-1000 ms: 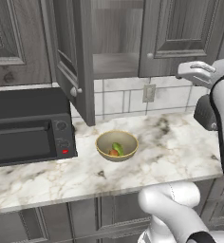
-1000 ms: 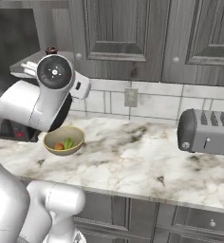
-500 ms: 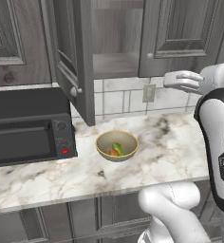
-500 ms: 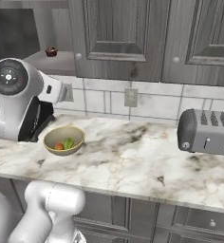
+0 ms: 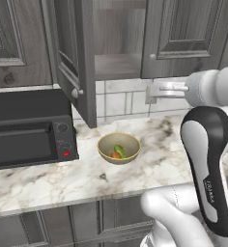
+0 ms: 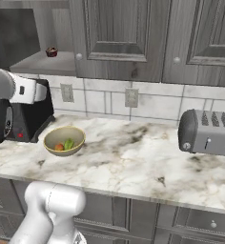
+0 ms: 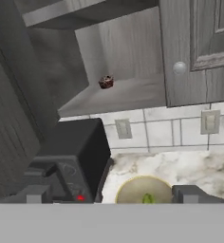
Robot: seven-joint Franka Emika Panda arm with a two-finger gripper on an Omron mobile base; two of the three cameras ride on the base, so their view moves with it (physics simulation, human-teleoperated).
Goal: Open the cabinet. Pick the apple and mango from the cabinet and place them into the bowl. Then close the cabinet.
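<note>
Hanging wide open and empty, two-finger dark-tipped gripper (image 7: 109,195) facing the wide dark grey wood-grain wall cabinet (image 5: 183,38), with the fingertips (image 7: 190,193) spread far apart at the bottom of the hand view. Standing with its left door (image 5: 70,58) swung open and its right door shut, showing a bare grey shelf (image 5: 118,65) and, toward the shelf's back, a small dark cupcake (image 6: 51,51). Sitting on the white marbled counter (image 5: 87,178), near its back edge and just beside the black microwave oven (image 5: 29,128), round tan bowl (image 5: 119,147). Lying together inside the bowl, small round orange-red apple (image 5: 116,155) and small elongated green mango (image 5: 120,150). Resting toward the counter's right end, silver toaster (image 6: 207,133).
</note>
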